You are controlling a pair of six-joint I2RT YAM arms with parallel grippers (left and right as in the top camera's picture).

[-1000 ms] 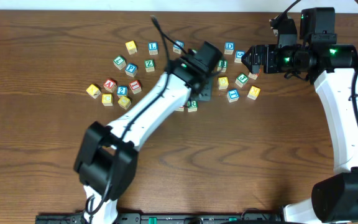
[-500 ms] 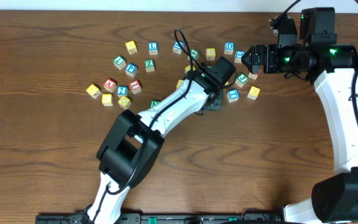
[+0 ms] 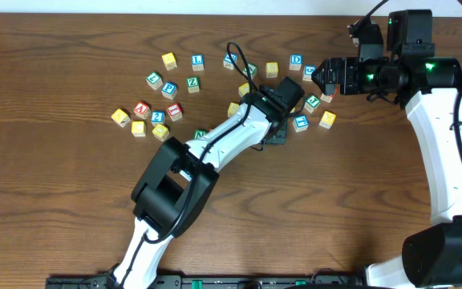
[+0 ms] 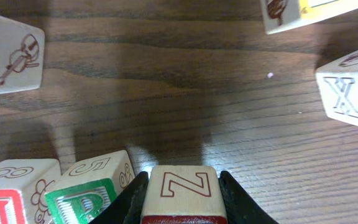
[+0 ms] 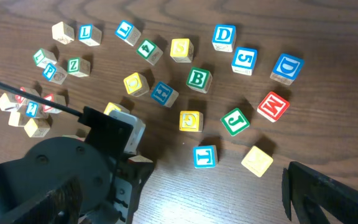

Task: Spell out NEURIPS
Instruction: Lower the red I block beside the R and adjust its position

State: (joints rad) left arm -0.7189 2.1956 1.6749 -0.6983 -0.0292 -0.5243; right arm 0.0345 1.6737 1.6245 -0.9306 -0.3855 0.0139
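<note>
Brown wood-grain surface, lettered cubes (image 3: 169, 60) scattered upper centre. Left pincer (image 4: 182, 186) clenched on red-lettered cube (image 4: 180, 198) (N or Z, orientation unclear), bottom centre of wrist view, beside green P cube (image 4: 82, 202). Left arm has swung rightward since a second ago. Right pincer (image 3: 320, 79) unmoved, spread wide.

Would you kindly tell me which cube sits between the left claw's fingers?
The cube with the red-outlined Z-like letter; its neighbours, like the green P cube, lie outside the fingers.

Cube (image 4: 180, 194) in left gripper (image 4: 181, 182), P cube (image 4: 87, 200) just beside it.
</note>
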